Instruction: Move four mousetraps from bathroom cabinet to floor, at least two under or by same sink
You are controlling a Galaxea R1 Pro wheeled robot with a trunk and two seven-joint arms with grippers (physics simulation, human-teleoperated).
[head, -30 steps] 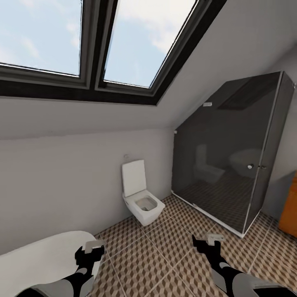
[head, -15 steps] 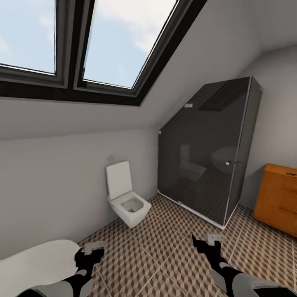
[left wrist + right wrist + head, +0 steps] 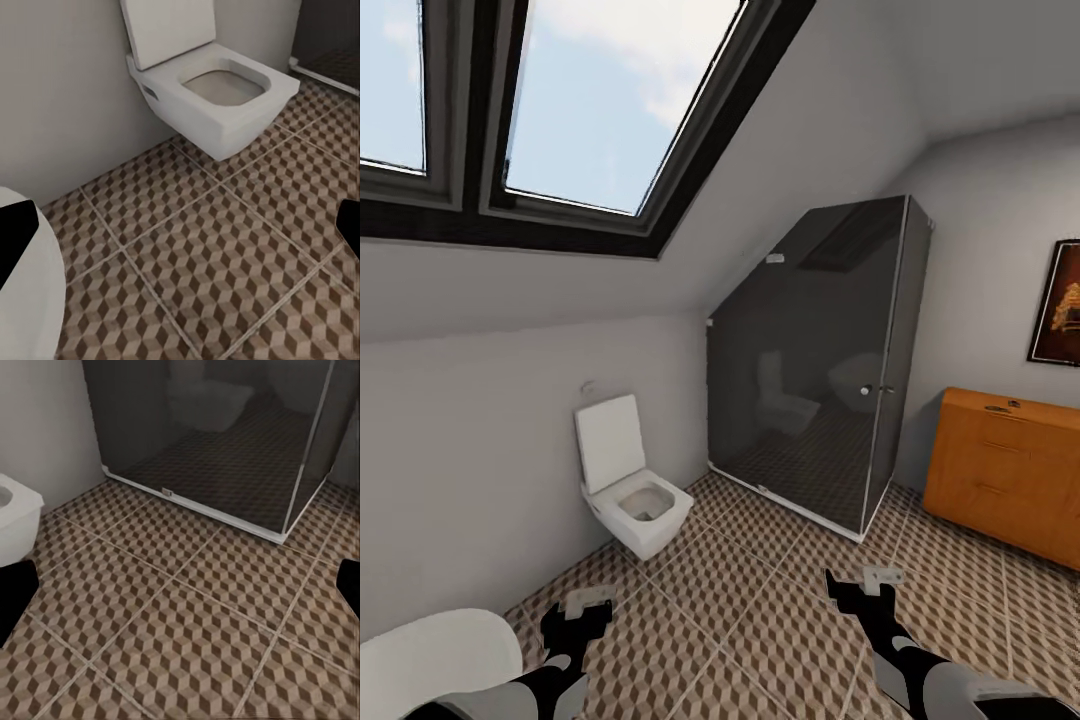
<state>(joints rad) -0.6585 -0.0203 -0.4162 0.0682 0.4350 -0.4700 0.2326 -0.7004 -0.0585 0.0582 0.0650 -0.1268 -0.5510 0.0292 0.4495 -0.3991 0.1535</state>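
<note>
Both grippers' fingers spread empty over the bathroom floor [image 3: 760, 620]; one cabinet [image 3: 1005, 470], one toilet [image 3: 632, 500]

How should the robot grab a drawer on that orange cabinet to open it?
Grip a small dark handle on a drawer front of the cabinet, coming straight at its front face. The handles look tiny from here, so their exact shape is unclear. Both grippers hang open over the floor.

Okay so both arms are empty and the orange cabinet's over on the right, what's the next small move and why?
Probably turn the base a bit more to the right and roll toward the cabinet. It stands at the head view's right edge, well beyond the left gripper and the right gripper, which both hang open and empty over the bathroom floor. Small mousetraps are visible on top of the cabinet.
</note>
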